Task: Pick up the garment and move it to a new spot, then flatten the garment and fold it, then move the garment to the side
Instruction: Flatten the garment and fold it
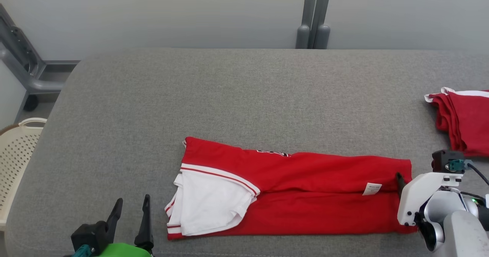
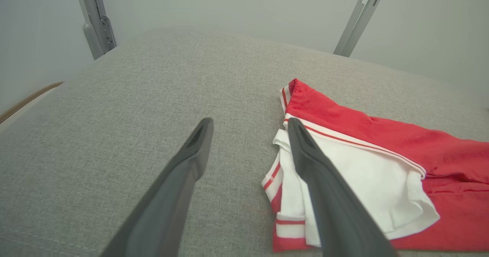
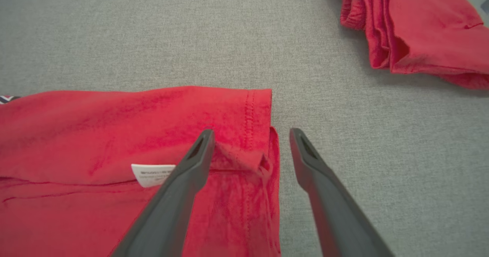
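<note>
The garment [image 1: 305, 196] is a red shirt with white sleeves and striped trim, folded into a long strip near the front of the grey padded table [image 1: 244, 92]. My left gripper [image 1: 131, 209] stands open just off the garment's left end, where the white sleeve [image 2: 366, 176] lies; nothing is between its fingers. My right gripper [image 3: 250, 138] hangs open over the garment's right hem [image 3: 263, 134], one finger above the red cloth, the other above bare table. A white label [image 3: 153, 173] shows near that finger. In the head view one fingertip [image 1: 399, 178] shows at the hem.
Another folded red garment [image 1: 464, 119] lies at the table's right edge, also seen as a red pile [image 3: 416, 31] ahead of my right gripper. A cream perforated basket [image 1: 15, 161] stands off the table's left side. Grey metal posts [image 1: 314, 16] rise behind the table.
</note>
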`<state>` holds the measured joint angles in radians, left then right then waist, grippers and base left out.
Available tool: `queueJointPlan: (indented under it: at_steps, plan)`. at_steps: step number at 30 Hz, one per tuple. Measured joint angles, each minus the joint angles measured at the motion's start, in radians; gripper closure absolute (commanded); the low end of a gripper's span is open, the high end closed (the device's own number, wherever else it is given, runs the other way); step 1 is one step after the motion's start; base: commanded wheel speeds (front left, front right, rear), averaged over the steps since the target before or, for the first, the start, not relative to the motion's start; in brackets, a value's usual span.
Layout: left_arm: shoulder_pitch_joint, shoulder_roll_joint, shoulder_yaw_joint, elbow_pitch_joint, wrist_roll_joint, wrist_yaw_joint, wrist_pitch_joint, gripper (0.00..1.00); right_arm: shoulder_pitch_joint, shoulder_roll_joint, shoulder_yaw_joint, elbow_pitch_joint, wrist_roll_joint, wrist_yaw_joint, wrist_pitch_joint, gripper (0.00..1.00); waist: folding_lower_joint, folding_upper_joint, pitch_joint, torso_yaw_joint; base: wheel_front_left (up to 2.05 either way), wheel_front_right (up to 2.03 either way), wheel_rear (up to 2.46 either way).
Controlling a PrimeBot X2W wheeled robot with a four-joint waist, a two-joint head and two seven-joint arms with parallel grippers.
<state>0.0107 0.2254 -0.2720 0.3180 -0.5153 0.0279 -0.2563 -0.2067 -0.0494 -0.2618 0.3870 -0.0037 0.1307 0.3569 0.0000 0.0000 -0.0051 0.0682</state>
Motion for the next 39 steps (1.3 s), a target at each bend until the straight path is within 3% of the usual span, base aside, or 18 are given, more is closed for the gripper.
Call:
queueJointPlan:
  at_steps: [9, 12, 16, 22, 30, 39]
  plan:
    - [0.0, -0.002, -0.008, 0.009, -0.002, 0.0, 0.0, 0.0, 0.035, 0.001, -0.003, 0.043, 0.002, 0.0, 0.019, 0.0, 0.0, 0.0, -0.002, 0.005, 0.0, 0.0, 0.0]
    - [0.0, 0.0, -0.012, 0.01, -0.002, 0.0, 0.0, 0.0, 0.037, -0.001, 0.01, 0.045, 0.051, 0.0, 0.018, 0.0, 0.0, 0.0, -0.005, 0.005, 0.0, 0.0, 0.0]
    - [0.0, 0.003, -0.014, 0.011, -0.002, 0.0, 0.001, 0.0, 0.038, 0.002, 0.026, 0.003, 0.108, 0.0, 0.033, 0.0, 0.0, 0.0, -0.012, 0.006, 0.0, 0.0, 0.0]
    - [0.002, 0.006, -0.018, 0.003, -0.007, 0.005, 0.006, 0.0, 0.038, 0.0, -0.022, -0.102, 0.06, 0.0, 0.072, 0.0, 0.0, 0.0, -0.017, 0.002, 0.0, 0.0, 0.0]
    - [-0.004, 0.007, -0.026, -0.007, -0.008, 0.007, 0.012, 0.0, -0.024, 0.0, -0.046, -0.04, 0.038, 0.0, 0.092, 0.0, 0.0, 0.0, 0.022, 0.013, 0.0, 0.0, 0.0]
    - [-0.018, 0.007, -0.031, 0.002, -0.013, 0.008, 0.012, 0.0, 0.014, 0.001, -0.055, -0.006, 0.039, 0.0, 0.14, 0.0, 0.0, 0.0, 0.036, 0.028, 0.0, 0.0, 0.0]
